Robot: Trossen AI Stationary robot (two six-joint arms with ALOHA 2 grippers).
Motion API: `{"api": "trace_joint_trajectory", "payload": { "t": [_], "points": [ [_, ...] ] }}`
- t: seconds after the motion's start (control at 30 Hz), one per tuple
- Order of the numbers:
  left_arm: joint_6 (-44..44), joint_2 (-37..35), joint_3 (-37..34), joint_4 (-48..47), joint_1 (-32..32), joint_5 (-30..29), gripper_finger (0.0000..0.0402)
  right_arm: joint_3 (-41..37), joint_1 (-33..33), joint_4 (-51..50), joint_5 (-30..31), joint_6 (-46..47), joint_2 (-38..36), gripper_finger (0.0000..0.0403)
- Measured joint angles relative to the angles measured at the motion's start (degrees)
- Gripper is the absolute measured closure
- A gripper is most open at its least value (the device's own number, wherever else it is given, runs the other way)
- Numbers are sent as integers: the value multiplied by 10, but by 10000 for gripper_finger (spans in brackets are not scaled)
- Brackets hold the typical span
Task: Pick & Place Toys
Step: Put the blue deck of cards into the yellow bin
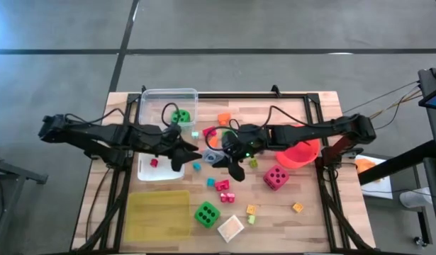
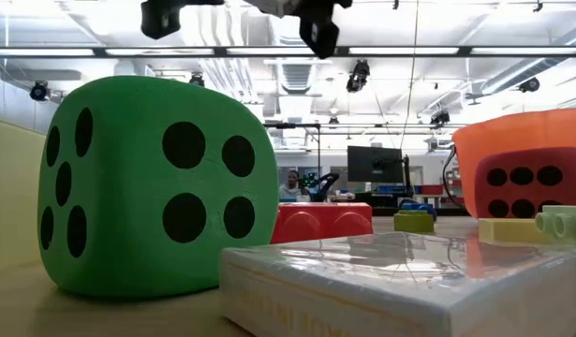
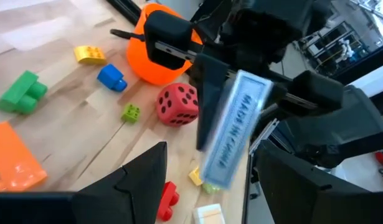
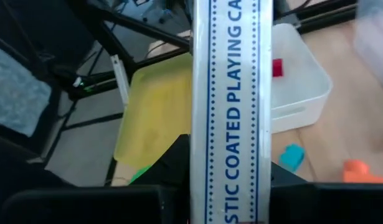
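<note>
High view: both arms are meeting over the middle of the table (image 1: pixel 303 219). The right pincer (image 1: pixel 219 157) is holding a card box (image 1: pixel 213 157) there, with the left pincer (image 1: pixel 193 151) just beside it at its 9 o'clock. One green die (image 1: pixel 181 117) is sitting in the clear tub (image 1: pixel 168 94) at 11 o'clock, and a small red block (image 1: pixel 154 163) is lying in the white tub (image 1: pixel 148 173). That looks like the only sorting done so far. A second green die (image 1: pixel 207 214), a pink die (image 1: pixel 276 177), a white card pack (image 1: pixel 230 227) and many small blocks are lying loose from 4 to 6 o'clock.

Low view: the second green die (image 2: pixel 156 197) and the white card pack (image 2: pixel 400 281) are resting on the table; both pincers are hanging overhead.

Left wrist view: the left pincer (image 3: pixel 207 177) is standing spread, its fingers either side of the card box (image 3: pixel 231 130) without touching it.

Right wrist view: the right pincer (image 4: pixel 231 165) is pinching the card box (image 4: pixel 231 106) upright.

Judgement: a handover or a drop seems underway; most toys are waiting.
</note>
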Motion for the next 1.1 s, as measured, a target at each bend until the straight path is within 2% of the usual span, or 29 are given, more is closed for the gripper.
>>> {"api": "trace_joint_trajectory", "payload": {
  "t": [0.27, 0.47, 0.6, 0.97, 1.03, 1.1],
  "points": [
    [25, 12, 2, 32, 0, 6, 167, 33, 0, 3, -13, 1, 22, 344],
    [64, 15, 1, 49, -1, 41, 174, 40, 0, 4, -32, 0, 23, 344],
    [88, 15, 1, 51, -1, 42, 209, 40, 0, 11, -37, 3, 23, 344],
    [96, 13, 1, 78, -1, 52, 352, 40, 0, 39, -38, 7, 24, 344],
    [85, 13, 1, 77, -1, 56, 352, 40, 0, 40, -39, 6, 24, 327],
    [67, 13, 1, 75, -1, 57, 352, 40, 2, 42, -40, 3, 24, 287]
  ]
}}
